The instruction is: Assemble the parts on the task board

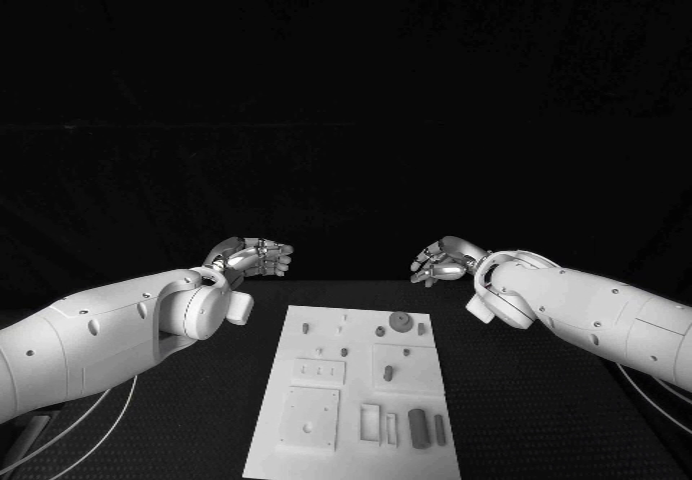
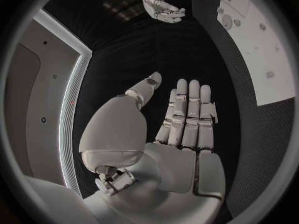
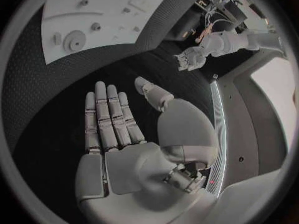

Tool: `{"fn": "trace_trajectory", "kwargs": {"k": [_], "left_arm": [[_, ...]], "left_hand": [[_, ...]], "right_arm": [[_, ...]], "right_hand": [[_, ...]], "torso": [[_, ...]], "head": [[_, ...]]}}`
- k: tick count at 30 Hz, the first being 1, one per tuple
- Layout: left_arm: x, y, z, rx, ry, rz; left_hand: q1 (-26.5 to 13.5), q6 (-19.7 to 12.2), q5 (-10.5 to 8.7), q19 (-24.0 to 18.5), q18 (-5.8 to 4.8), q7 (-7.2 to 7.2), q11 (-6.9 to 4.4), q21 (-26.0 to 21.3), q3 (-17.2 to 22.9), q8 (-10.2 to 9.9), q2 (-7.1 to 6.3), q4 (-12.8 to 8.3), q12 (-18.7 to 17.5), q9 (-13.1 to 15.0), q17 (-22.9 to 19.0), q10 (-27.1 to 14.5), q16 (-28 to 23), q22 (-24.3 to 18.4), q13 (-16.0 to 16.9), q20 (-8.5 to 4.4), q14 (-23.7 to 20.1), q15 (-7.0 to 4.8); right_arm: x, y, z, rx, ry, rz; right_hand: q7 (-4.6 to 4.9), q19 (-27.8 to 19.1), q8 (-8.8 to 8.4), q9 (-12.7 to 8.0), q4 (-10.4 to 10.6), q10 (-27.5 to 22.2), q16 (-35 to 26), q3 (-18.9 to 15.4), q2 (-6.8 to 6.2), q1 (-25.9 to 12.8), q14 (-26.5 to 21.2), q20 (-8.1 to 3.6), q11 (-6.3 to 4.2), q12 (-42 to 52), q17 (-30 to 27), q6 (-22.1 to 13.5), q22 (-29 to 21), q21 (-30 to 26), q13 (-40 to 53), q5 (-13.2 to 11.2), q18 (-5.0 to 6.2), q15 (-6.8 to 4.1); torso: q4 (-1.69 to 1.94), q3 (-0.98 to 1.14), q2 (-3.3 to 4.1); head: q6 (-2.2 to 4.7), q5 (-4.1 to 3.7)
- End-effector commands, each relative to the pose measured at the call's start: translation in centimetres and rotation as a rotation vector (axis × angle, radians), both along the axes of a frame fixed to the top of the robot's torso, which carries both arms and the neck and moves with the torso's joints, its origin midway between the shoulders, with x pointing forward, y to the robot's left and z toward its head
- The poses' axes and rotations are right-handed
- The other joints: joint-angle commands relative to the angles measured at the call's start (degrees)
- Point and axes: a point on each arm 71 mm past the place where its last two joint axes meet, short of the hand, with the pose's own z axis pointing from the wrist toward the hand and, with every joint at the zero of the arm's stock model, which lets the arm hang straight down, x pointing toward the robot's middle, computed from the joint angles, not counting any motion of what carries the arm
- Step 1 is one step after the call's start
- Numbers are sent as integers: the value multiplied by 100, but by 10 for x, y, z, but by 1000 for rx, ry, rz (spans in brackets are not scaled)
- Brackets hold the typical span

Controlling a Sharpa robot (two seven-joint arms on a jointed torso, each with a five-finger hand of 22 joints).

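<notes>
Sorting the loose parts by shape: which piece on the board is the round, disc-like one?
The disc near the task board's far right corner, closest to the right robot hand. It is round and flat; the others are small studs or long bars.

The left hand is being held flat and open over the dark surface, fingers stretched out side by side, thumb angled off, nothing being gripped. The white task board is lying off to one side with small parts on it. Farther off, the right hand is being held up, fingers loosely curled, also empty.
</notes>
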Motion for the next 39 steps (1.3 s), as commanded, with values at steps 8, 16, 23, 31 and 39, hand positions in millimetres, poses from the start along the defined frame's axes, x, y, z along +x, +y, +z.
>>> {"fn": "trace_trajectory", "kwargs": {"k": [8, 16, 23, 31, 39], "left_arm": [[-15, -15, 5, -27, -13, -77], [-19, -22, 6, -36, -13, -96], [-21, -22, 6, -36, -14, -100], [-22, -25, 6, -39, -13, -107], [-23, -25, 7, -41, -13, -111]], "left_hand": [[-99, 45, 40, 21, 7, 11, 53, 68, 20, -97, 13, -104, -115, 10, 33, -30, 55, 138, 29, -27, 43, -8], [-145, 35, 44, 14, 10, 13, 84, 95, 39, -145, 11, -147, -195, 15, 45, -87, 60, 137, 36, -25, 38, -6], [-162, 30, 44, 10, 11, 15, 93, 104, 46, -161, 12, -159, -222, 18, 48, -103, 61, 136, 40, -24, 36, -5], [-180, 28, 42, 7, 11, 16, 102, 110, 47, -172, 6, -164, -243, 20, 50, -121, 61, 136, 40, -23, 33, -4], [-197, 25, 39, 2, 12, 17, 111, 117, 54, -186, 1, -174, -269, 23, 53, -137, 61, 135, 44, -22, 30, -4]], "right_arm": [[-9, 24, -9, -351, -177, 187], [-14, 40, -11, -443, -253, 235], [-17, 52, -10, -476, -281, 262], [-21, 68, -9, -516, -323, 303], [-22, 73, -16, -595, -334, 325]], "right_hand": [[-164, 1529, 82, -78, -23, 486, 492, 39, -146, 297, 1371, -62, -194, -119, 1080, 428, 130, 443, 232, -59, 599, -604], [-173, 2141, 27, -149, -23, 532, 1058, 32, -218, 349, 1955, -398, -257, -269, 1640, 483, 352, 893, 273, -129, 599, -693], [-176, 2466, 0, -191, -21, 573, 1633, 25, -254, 390, 2209, -623, -281, -350, 2043, 519, 569, 1293, 300, -160, 599, -724], [-191, 2759, -30, -226, -13, 535, 2430, 44, -286, 437, 2397, -905, -272, -418, 2502, 519, 845, 1801, 289, -173, 599, -720], [-206, 2737, -44, -248, -16, 484, 2804, 192, -339, 437, 2260, -1027, -252, -438, 2631, 519, 969, 1953, 270, -262, 599, -699]], "torso": [[82, 52, 379], [111, 64, 604], [149, 73, 721], [331, 62, 877], [354, 63, 972]], "head": [[24, -137], [17, -166], [-14, -168], [15, -318], [14, -354]]}}
